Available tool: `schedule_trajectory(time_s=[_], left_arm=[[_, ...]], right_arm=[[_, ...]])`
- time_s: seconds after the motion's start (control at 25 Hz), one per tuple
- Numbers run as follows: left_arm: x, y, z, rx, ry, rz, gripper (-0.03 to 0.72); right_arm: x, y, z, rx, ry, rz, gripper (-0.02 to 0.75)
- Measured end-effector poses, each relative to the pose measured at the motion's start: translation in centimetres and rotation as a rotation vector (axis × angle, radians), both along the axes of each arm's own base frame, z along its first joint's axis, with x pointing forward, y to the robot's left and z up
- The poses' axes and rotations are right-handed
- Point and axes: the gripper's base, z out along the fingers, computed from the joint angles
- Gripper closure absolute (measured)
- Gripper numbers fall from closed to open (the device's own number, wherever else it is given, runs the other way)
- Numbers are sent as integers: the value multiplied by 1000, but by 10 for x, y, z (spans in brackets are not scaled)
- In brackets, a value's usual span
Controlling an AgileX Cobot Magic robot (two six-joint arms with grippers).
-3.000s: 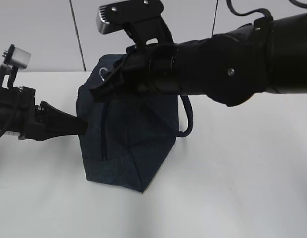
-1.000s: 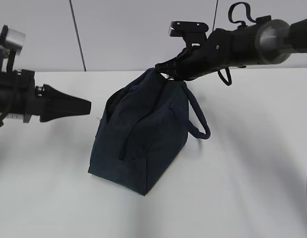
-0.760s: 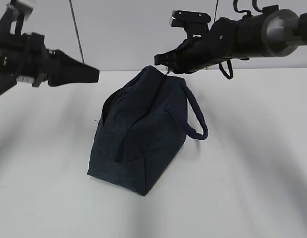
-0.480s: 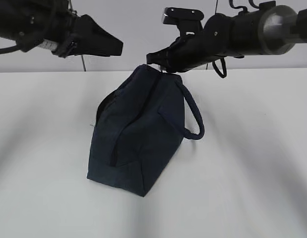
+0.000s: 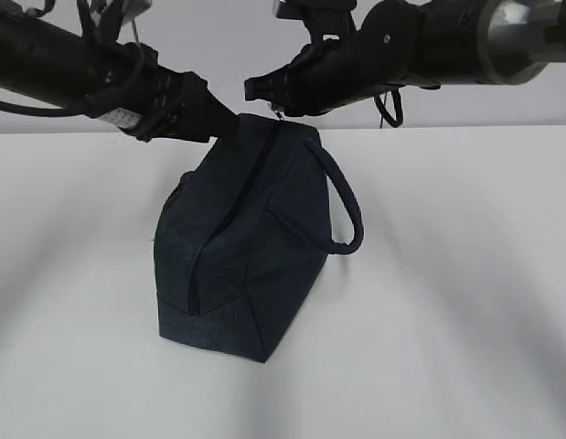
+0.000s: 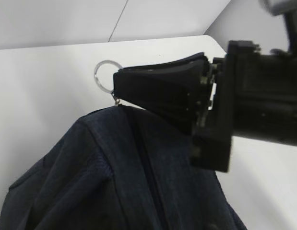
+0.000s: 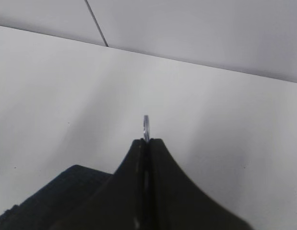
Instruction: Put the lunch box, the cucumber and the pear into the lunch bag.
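Observation:
The dark navy lunch bag stands on the white table, its zipper line running from its top down the near end. My right gripper is shut on the metal ring pull at the bag's top. The ring also shows in the left wrist view, where the bag fills the lower part. My left gripper is part open and empty, its tip against the bag's top left edge. The loop handle hangs on the right side. The lunch box, cucumber and pear are out of view.
The white table spreads around the bag, with a pale wall behind. Both black arms cross above the bag's top.
My left arm has risen and swung right until its tip is at the bag's top. My right gripper has moved a little left with the ring, and the bag's top leans left.

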Motion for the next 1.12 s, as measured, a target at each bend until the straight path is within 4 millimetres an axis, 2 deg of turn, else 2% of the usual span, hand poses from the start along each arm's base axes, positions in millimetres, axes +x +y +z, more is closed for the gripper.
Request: schedule_trajectory(time_s=[0.4,0.48,0.6,0.68,0.96,1.12], left_arm=[[3,-10,-19,92,30,23,372],[2,-10,-20,100,32,24,441],[2,-10,-20,105,31,22,618],[2,-10,-20,107,33,18,662],[1,-10,-21,109,41,8,685],[1,-11,-20,109,39,6,685]], right_arm=[[-2,4,2,7,1,8,738],[-2,4,2,7,1,8,738],[-2,4,2,7,1,8,738],[-2,4,2,7,1,8,738],[1,0,5,36,-26,-20,738],[10,-12,-7,97,28,-82,738]])
